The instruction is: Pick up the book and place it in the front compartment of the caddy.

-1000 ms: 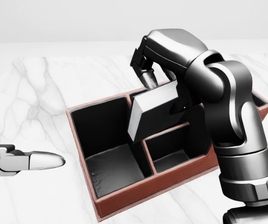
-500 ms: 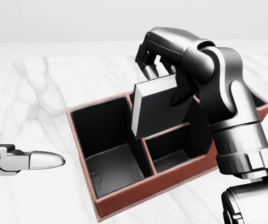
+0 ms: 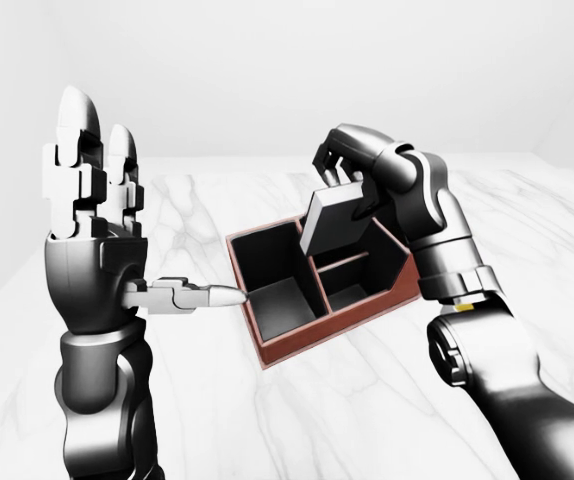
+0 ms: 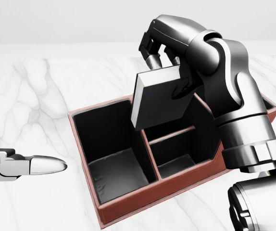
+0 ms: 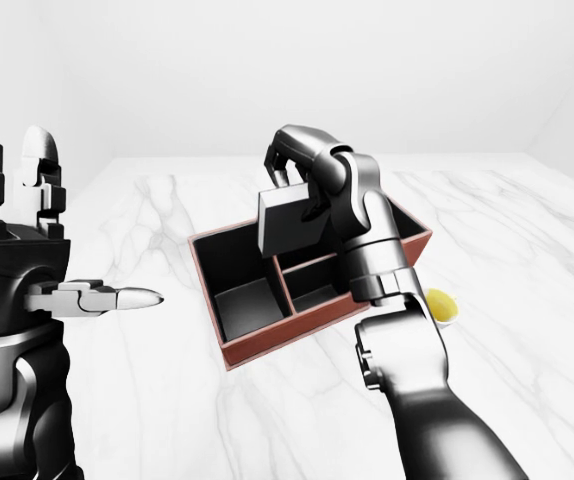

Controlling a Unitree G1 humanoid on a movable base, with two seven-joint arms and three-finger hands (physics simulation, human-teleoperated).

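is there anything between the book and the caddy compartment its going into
Nothing visible does. The book hangs in the right hand, tilted, over the caddy, whose open compartments look bare. The left hand is raised off to the left, apart.

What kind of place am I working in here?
Likely a bare simulated tabletop: a white marble counter, blank pale walls, and only a caddy and a small yellow object on it, with the right hand holding a book above.
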